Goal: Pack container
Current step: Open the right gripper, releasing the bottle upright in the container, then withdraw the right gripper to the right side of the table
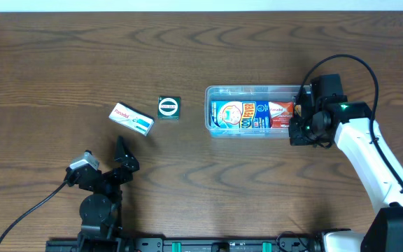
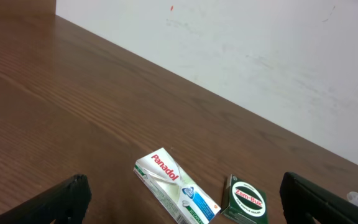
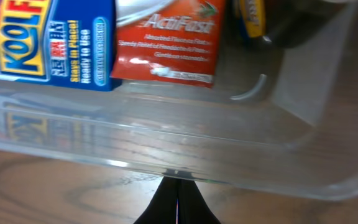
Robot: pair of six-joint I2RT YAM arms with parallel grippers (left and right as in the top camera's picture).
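Note:
The clear plastic container (image 1: pixel 250 89) lies right of the table's middle. Inside it lie a blue Koolfever carton (image 1: pixel 240 115) and a red ActiFast box (image 1: pixel 281 114) side by side. My right gripper (image 1: pixel 294 134) is shut, with nothing between its fingers. In the right wrist view its tips (image 3: pixel 177 183) touch the outside of the container's near wall (image 3: pixel 104 140), below the red box (image 3: pixel 166 43). My left gripper (image 1: pixel 126 157) stands open above the table at the left. A white Panadol box (image 2: pixel 176 186) and a green Zam-Buk box (image 2: pixel 246 200) lie ahead of it.
The white box (image 1: pixel 131 118) and the green box (image 1: pixel 168 107) lie loose on the wood, left of the container. A dark and yellow item (image 3: pixel 250 15) shows at the container's right end. The right arm's cable (image 1: pixel 341 63) arches over the table.

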